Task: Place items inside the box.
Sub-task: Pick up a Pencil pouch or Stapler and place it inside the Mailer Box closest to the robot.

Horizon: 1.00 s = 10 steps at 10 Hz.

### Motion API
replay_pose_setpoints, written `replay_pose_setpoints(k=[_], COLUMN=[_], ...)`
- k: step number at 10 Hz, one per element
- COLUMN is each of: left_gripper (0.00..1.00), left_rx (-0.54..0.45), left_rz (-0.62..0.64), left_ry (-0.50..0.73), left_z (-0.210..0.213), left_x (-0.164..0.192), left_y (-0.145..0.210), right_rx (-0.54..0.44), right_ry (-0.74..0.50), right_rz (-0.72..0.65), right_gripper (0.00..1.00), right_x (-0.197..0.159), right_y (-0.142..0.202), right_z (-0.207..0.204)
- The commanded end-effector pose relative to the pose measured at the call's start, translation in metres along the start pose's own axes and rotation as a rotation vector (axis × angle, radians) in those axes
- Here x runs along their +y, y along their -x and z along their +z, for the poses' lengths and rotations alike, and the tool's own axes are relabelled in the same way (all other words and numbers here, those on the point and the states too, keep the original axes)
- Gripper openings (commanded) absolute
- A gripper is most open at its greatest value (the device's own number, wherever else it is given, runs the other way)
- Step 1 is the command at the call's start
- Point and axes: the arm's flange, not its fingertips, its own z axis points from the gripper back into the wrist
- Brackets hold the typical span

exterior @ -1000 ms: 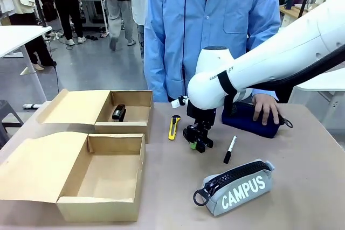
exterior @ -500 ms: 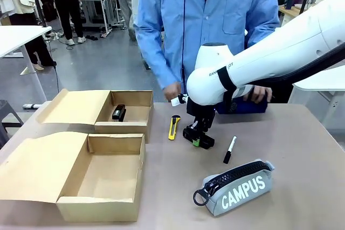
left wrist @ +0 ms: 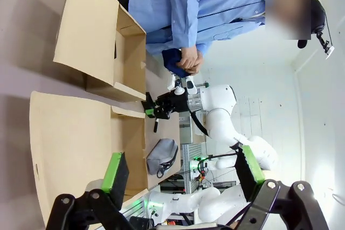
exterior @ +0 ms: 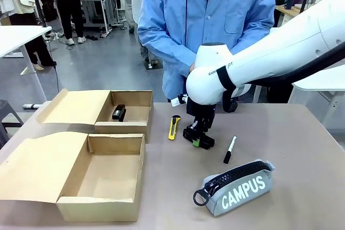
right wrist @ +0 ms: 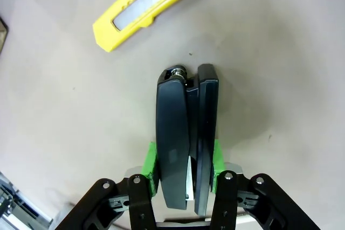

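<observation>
The right jaws have been lowered onto the black stapler (right wrist: pixel 186 111), pinching it on the surface (right wrist: pixel 75 122); a lift toward a box (exterior: pixel 121 129) is judged next. The left jaws are spread.

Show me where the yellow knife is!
In the front view, the yellow utility knife lies on the table near the middle, between the far cardboard box and the right gripper, which grips a black stapler.
</observation>
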Motion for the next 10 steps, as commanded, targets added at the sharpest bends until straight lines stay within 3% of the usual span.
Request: replay_pose_setpoints(k=[1,10], left_gripper=[1.00,1.00], left_rx=[-0.007,-0.007], left_rz=[-0.020,-0.020], left_ry=[0.022,0.022], left_z=[-0.0002,-0.0002], left_x=[-0.0009,-0.0009], left_y=[0.0009,0.0009], right_rx=[0.045,0.038], right_ry=[0.032,0.033], right_rz=[-0.020,-0.033], right_gripper=[0.00,0.00], right_x=[0.0030,0.0006], right_y=[-0.0031,-0.0028], right_z=[-0.0065,-0.0067])
